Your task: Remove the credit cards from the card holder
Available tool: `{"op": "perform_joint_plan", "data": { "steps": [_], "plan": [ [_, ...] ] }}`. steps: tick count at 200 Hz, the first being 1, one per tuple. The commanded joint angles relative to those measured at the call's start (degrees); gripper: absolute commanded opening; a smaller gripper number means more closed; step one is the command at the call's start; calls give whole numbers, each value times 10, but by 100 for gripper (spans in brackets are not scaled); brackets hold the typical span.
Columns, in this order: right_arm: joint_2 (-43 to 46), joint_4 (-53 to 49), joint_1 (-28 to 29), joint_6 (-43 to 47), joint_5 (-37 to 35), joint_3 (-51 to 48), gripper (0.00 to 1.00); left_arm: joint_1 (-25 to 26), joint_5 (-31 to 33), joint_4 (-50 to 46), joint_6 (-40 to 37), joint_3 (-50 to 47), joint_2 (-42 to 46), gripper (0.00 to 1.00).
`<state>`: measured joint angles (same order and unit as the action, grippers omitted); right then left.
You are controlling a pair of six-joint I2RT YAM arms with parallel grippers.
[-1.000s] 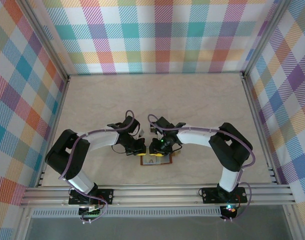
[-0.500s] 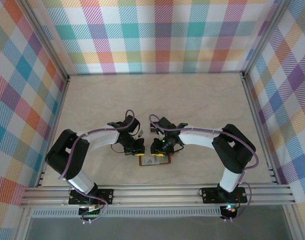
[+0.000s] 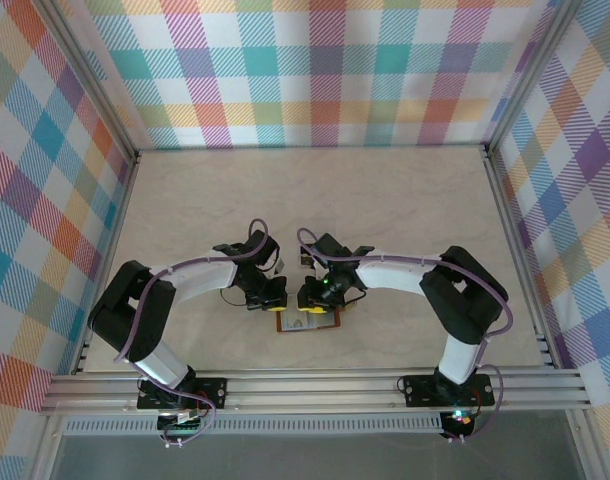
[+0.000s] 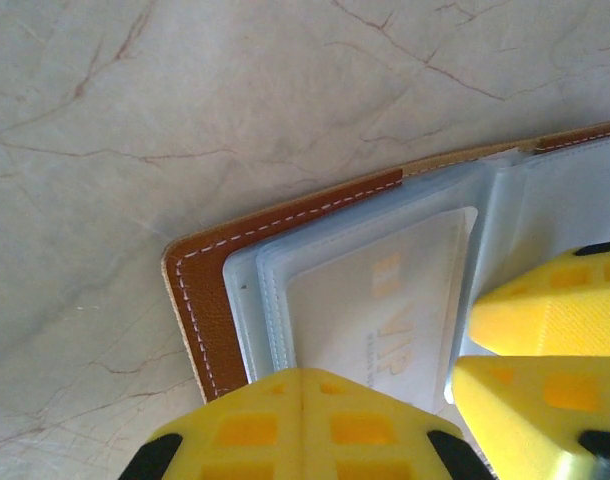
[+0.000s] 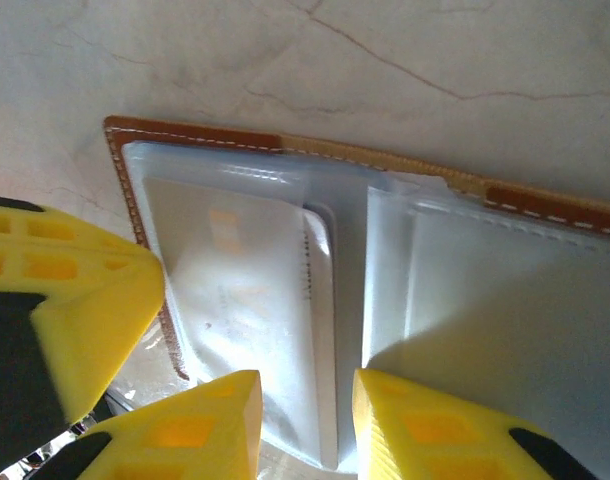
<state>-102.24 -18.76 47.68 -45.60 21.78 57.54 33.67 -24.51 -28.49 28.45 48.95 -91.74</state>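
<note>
Top external: left claw (image 3: 277, 307) and right claw (image 3: 307, 309) stayed over wallet (image 3: 325, 323). Right claw narrowly parted astride card (image 5: 235, 300) edge; left claw shut; wallet mostly covered.

The left arm (image 3: 185, 290) and the right arm (image 3: 415, 275) both wear smooth white shells between chunky black joint housings. A thin purple cable (image 3: 197, 265) runs loosely along each one, looping free near the wrist. The left pincer (image 3: 281, 309) and the right pincer (image 3: 311, 310) end in bright yellow fingers (image 5: 440, 430), wedge-shaped and moulded with a grid of shallow square pockets over black backing. A small green light (image 3: 326, 283) glows on the right wrist.
</note>
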Motion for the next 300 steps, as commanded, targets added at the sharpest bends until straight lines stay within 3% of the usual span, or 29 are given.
{"op": "perform_joint_plan", "data": {
  "steps": [1,123,152,166,188,235,300],
  "plan": [
    [-10,17,-2,9,19,11,29,5,2,-10,-9,-4,-3,4],
    [-2,23,-2,3,13,3,15,5,1,-11,-11,-1,-12,4],
    [-3,20,-2,3,8,2,15,5,2,-12,-11,-2,-13,4],
    [3,3,-2,6,-9,3,20,5,2,-13,-12,-1,-13,4],
    [19,-17,-3,10,-37,2,21,5,3,-14,-12,-1,-12,4],
    [17,45,-3,-8,11,-14,19,5,1,-14,-15,1,-17,4],
    [-14,43,-3,-5,6,-12,18,6,2,-19,-20,4,-17,4]
  ]
}}
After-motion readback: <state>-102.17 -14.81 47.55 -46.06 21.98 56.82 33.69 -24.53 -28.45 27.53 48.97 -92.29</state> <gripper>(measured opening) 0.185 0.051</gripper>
